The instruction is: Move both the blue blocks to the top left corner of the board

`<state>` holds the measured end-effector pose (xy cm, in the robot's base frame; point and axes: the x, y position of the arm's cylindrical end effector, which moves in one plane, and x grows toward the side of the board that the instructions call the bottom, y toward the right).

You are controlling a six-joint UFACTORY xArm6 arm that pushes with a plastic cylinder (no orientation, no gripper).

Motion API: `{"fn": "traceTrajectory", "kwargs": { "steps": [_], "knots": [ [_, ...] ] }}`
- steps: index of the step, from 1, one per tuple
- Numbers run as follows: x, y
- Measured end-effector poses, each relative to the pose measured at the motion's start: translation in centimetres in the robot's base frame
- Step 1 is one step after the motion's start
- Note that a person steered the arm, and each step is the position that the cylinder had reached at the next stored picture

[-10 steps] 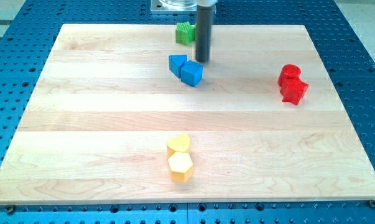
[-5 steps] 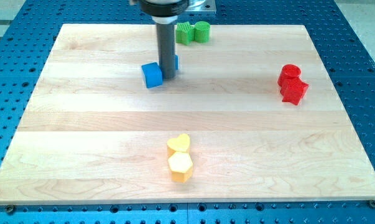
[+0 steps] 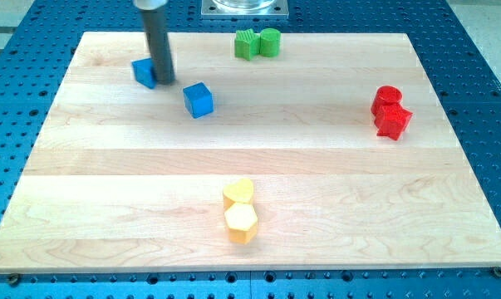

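My tip (image 3: 164,80) rests on the board's upper left part, touching the right side of a small blue block (image 3: 143,72), which the rod partly hides. A blue cube (image 3: 198,100) lies apart from it, a little to the right of and below the tip. The wooden board (image 3: 109,208) fills most of the view.
Two green blocks (image 3: 257,42) sit together at the top edge near the middle. Two red blocks (image 3: 390,111) sit together at the right. A yellow heart-shaped block (image 3: 238,192) and a yellow hexagonal block (image 3: 241,221) sit together at the lower middle.
The tip has swept left and up, carrying the small blue block with it toward the top left. The blue cube was pushed left, then left behind.
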<state>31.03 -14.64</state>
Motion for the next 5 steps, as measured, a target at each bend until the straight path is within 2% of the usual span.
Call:
{"fn": "traceTrajectory", "kwargs": {
  "steps": [1,2,3,4,5],
  "knots": [
    [0.5,-2.8],
    [-2.3,-8.0],
    [-1.2,-8.5],
    [0.3,-12.9],
    [-0.4,-12.9]
  ]
}}
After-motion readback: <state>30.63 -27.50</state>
